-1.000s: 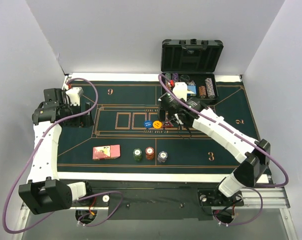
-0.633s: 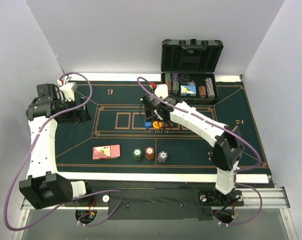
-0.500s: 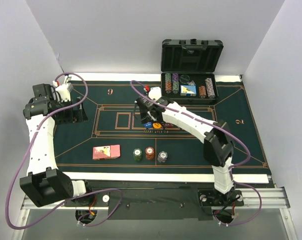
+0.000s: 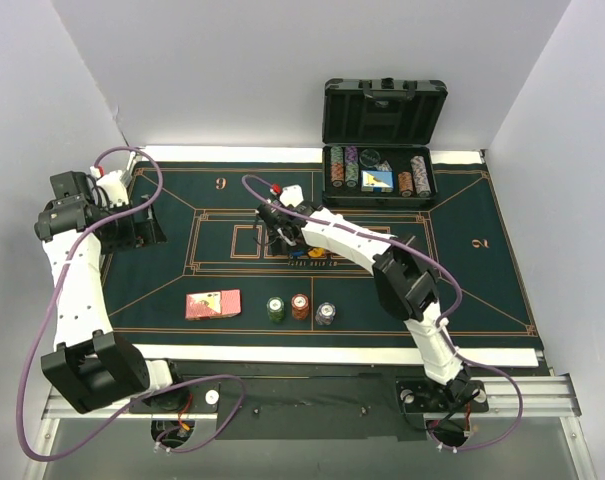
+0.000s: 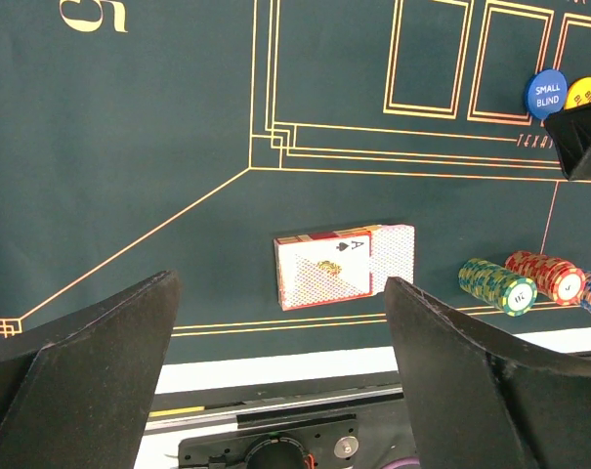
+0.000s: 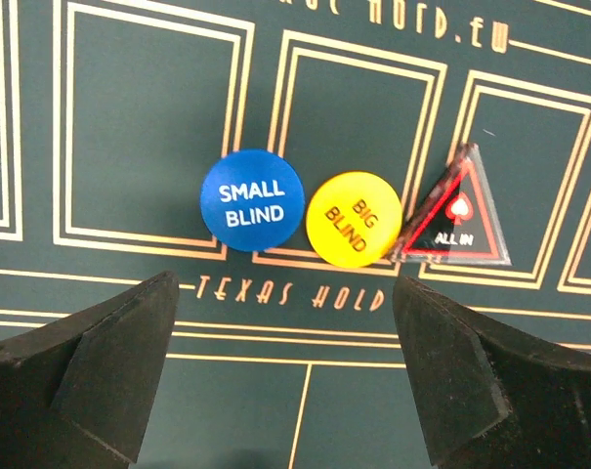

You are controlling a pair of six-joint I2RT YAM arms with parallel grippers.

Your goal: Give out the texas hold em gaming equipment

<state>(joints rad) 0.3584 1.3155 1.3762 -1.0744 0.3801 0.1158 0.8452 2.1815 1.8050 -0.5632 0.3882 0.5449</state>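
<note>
And the right arm has swung across! A second ago its pincer sat at the upper right of the overhead view, by the open black case [image 4: 384, 112]. Now the right pincer [image 6: 285, 313] hangs over the middle of the green mat [image 4: 152, 290], jaws spread wide with nothing between them. The left pincer [image 4: 134, 230] has pulled away to the upper left of the overhead view, wide and empty as well, out of its partner's road. My read: the trips to the case pause here and the markers are next in line, perhaps for a pick, perhaps a nudge.

Under the right wrist camera, mid-frame, three pieces sit in a row. There's a blue disc [image 6: 252, 199] lettered SMALL BLIND, a yellow disc [image 6: 354, 219] lettered BIG BLIND just beside it, and a clear red-edged triangle [image 6: 454, 217] marked ALL IN up against the yellow one's right edge. All lie flat on the mat.

Lower in the overhead view waits the pink-backed deck of cards [image 4: 213, 303], an ace face-up on top in the left wrist view. Three short chip stacks [image 4: 300, 306] sit side by side to its right. More chips [image 4: 350, 166] stand racked in the case.
</note>
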